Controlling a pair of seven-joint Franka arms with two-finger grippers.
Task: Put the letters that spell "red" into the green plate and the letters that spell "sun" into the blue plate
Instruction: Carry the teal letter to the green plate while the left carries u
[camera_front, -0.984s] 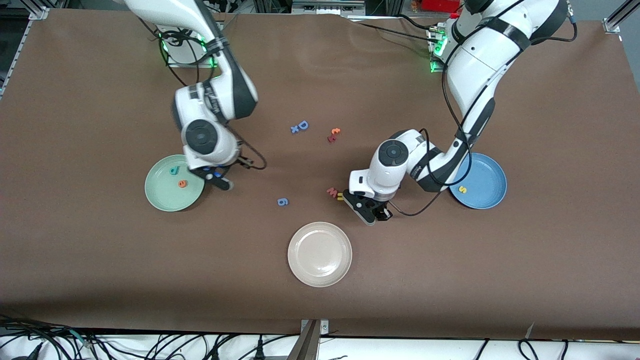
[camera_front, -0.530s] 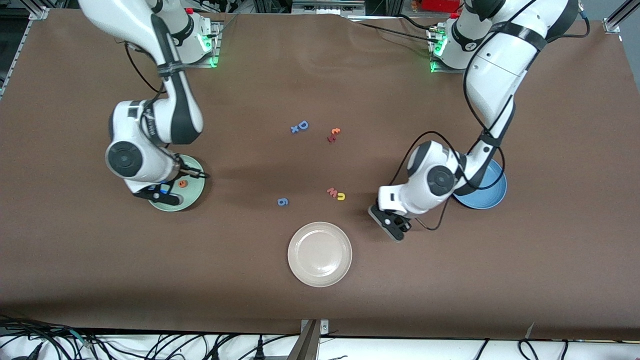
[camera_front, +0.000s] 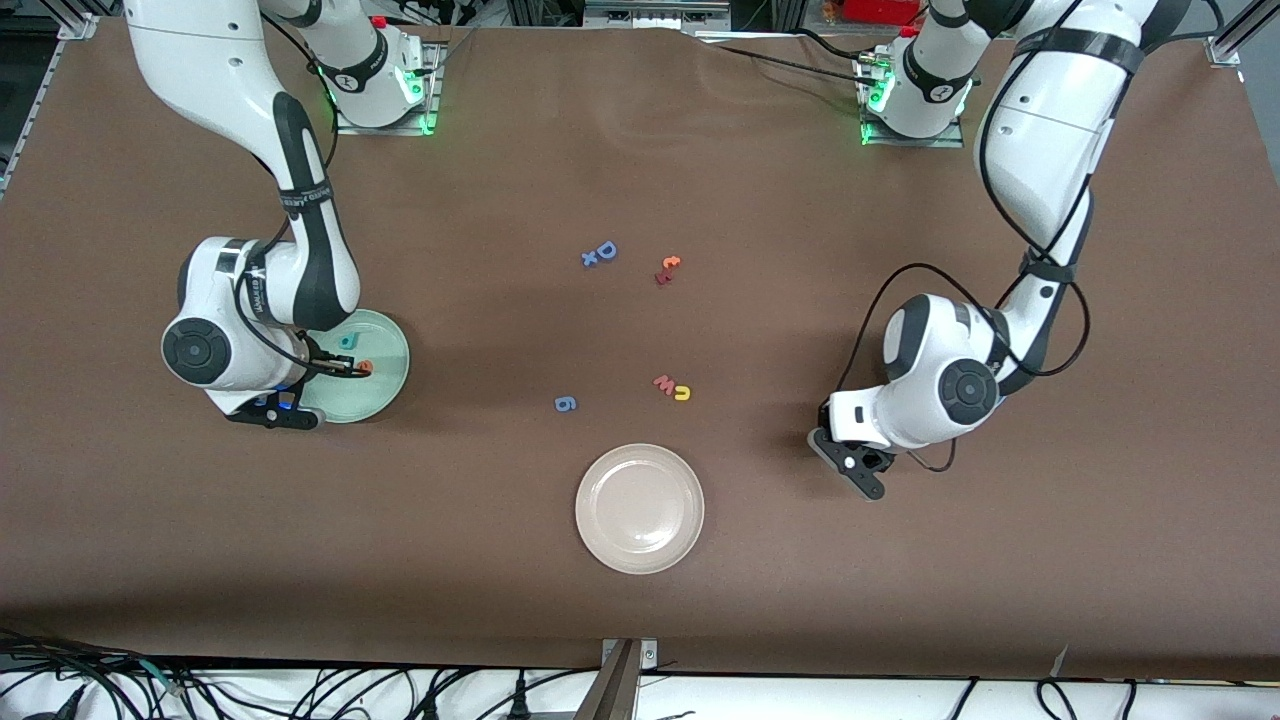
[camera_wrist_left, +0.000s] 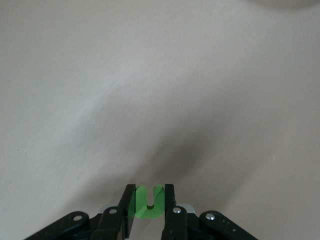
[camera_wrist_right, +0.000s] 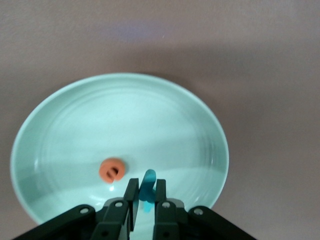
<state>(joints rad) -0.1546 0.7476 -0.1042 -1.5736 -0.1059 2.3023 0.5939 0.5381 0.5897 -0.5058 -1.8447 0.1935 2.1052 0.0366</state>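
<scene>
Over the nearer rim of the green plate (camera_front: 382, 392), my right gripper (camera_front: 272, 412) is shut on a small teal letter (camera_wrist_right: 148, 181), the "r". In that plate lie an orange "e" (camera_front: 365, 367) and a teal "d" (camera_front: 347, 341). The right wrist view shows the plate (camera_wrist_right: 65, 115) and the "e" (camera_wrist_right: 112, 170) under my right gripper (camera_wrist_right: 145, 189). My left gripper (camera_front: 864, 476) hangs over bare table, shut on a green arch (camera_wrist_left: 150, 202). A yellow arch (camera_front: 682, 392) lies mid-table. My left arm hides the blue plate and the "s".
A salmon "w" (camera_front: 663, 383) touches the yellow arch. A blue "6" (camera_front: 565, 403) lies beside them, toward the right arm's end. A blue "D" (camera_front: 605, 250) and red-orange letters (camera_front: 667, 269) lie farther from the front camera. A beige plate (camera_front: 640, 545) sits nearest that camera.
My left gripper left the "w" and the yellow arch and swung toward the left arm's end. My right gripper crossed the green plate toward the right arm's end.
</scene>
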